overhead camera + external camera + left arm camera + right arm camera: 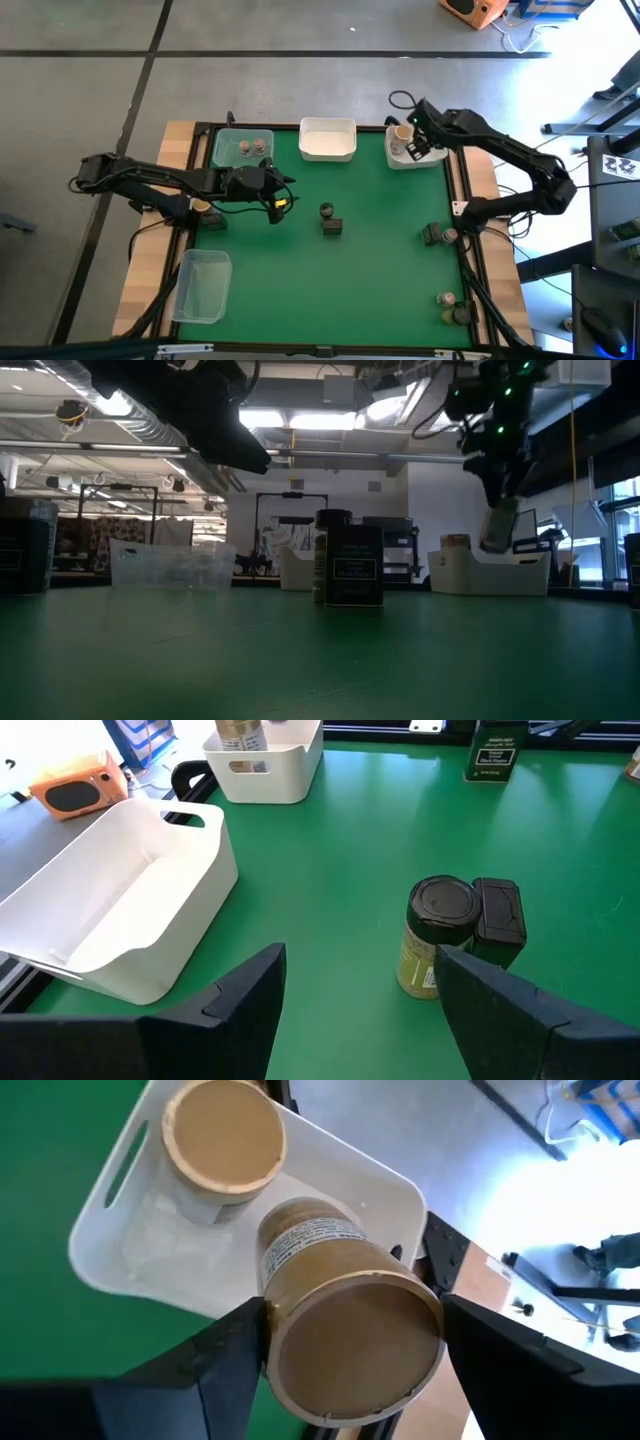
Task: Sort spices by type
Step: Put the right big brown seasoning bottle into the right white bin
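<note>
The right gripper (413, 143) hangs over the white tub (395, 158) at the far right corner of the green table (380, 250), its two fingers clamped on a tan-lidded jar (345, 1320) that it holds above the tub's open top; directly beneath and slightly ahead of that jar, a second tan-lidded jar (222, 1145) stands upright inside the tub. In the low view the held jar (498, 525) shows clear of the tub's rim, dangling under the gripper. The left gripper (272, 190) hangs well above the table's left half with its fingers spread apart and nothing between them; just ahead of it, toward the table's middle, a round dark-lidded jar (437, 935) and a dark blocky tin (498, 918) stand touching side by side. To the far side of this gripper an empty white bin (328, 139) rests at the table's back edge, and beside that a clear tub (240, 148) holds two grey-lidded jars (253, 147). Well in front of the right gripper, along the table's right edge, more small containers (437, 235) stand in a pair, with another pair (454, 308) nearer the front corner. A clear empty tub (203, 285) lies on the green table's front left corner near the left arm's base.
</note>
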{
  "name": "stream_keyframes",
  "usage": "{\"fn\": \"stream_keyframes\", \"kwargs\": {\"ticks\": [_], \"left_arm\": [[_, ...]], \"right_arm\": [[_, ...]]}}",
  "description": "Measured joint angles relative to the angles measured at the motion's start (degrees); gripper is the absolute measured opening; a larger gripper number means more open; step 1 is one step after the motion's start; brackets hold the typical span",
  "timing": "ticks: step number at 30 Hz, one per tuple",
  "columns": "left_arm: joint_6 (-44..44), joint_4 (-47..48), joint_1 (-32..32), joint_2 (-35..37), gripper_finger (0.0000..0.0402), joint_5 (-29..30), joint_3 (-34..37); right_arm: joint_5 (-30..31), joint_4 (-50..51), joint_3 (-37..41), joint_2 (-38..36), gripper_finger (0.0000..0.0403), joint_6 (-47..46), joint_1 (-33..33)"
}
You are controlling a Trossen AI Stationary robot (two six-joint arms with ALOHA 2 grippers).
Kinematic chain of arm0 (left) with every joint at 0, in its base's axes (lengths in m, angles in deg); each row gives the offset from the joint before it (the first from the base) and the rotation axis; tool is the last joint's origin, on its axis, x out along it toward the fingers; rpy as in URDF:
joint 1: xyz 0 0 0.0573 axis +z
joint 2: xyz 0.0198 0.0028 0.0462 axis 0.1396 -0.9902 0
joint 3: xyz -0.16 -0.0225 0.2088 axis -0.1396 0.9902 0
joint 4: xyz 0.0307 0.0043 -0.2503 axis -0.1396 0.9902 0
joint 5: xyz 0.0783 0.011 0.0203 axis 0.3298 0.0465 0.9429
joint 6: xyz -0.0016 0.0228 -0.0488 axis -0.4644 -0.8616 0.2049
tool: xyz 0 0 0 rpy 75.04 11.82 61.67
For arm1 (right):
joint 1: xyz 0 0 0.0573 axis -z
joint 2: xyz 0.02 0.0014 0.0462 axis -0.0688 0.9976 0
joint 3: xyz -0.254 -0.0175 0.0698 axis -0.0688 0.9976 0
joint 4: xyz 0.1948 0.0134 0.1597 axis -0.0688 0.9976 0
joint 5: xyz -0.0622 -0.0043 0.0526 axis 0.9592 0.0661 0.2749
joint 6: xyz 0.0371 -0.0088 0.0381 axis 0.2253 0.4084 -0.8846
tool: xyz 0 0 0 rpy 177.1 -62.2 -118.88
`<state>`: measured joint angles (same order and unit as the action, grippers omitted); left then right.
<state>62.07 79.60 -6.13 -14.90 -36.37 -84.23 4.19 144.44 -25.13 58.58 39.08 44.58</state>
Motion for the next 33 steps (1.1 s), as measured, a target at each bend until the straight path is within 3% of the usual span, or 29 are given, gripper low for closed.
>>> {"fn": "stream_keyframes", "kwargs": {"ticks": [13,33], "left_arm": [[0.13,0.05,0.00,0.00,0.0239,-0.02,-0.02],[0.20,0.05,-0.09,0.00,0.0239,-0.02,0.00]], "right_arm": [[-1.52,-5.16,0.07,11.92,0.0282,6.73,6.94],[-2.90,-6.96,0.08,12.63,0.0283,9.41,7.77]]}}
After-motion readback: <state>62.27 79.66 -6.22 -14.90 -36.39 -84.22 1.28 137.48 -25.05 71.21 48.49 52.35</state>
